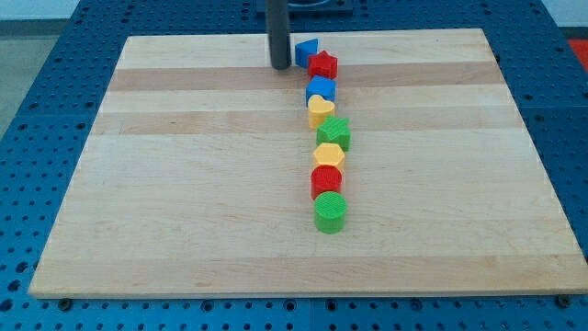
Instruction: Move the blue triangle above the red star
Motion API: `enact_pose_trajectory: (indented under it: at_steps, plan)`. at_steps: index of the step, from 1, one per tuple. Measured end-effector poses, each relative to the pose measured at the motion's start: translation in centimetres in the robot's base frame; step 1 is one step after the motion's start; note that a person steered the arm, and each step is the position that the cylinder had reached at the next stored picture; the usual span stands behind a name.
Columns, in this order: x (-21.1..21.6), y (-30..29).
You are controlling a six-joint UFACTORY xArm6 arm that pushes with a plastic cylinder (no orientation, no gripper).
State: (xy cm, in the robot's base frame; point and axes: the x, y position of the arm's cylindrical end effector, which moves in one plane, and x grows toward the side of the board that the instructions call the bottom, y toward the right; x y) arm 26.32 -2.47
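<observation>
The blue triangle (305,51) sits near the view's top of the wooden board, touching the upper left side of the red star (323,64). My tip (280,66) rests on the board just left of the blue triangle, a small gap apart. The rod rises straight up out of the view's top.
Below the red star a column of blocks runs toward the view's bottom: a blue block (321,90), a yellow heart (320,110), a green star (334,132), a yellow hexagon (329,156), a red cylinder (326,180), a green cylinder (331,211). The board's top edge (386,33) lies close behind the triangle.
</observation>
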Motion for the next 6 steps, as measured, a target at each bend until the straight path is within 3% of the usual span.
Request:
enact_pose_trajectory:
  at_steps: [1,3,4,5,6]
  plan:
    - [-1.2,2.4]
    - [-3.6,0.7]
    - [3.0,-4.7]
    - [12.9,-9.2]
    - [26.6,-11.4]
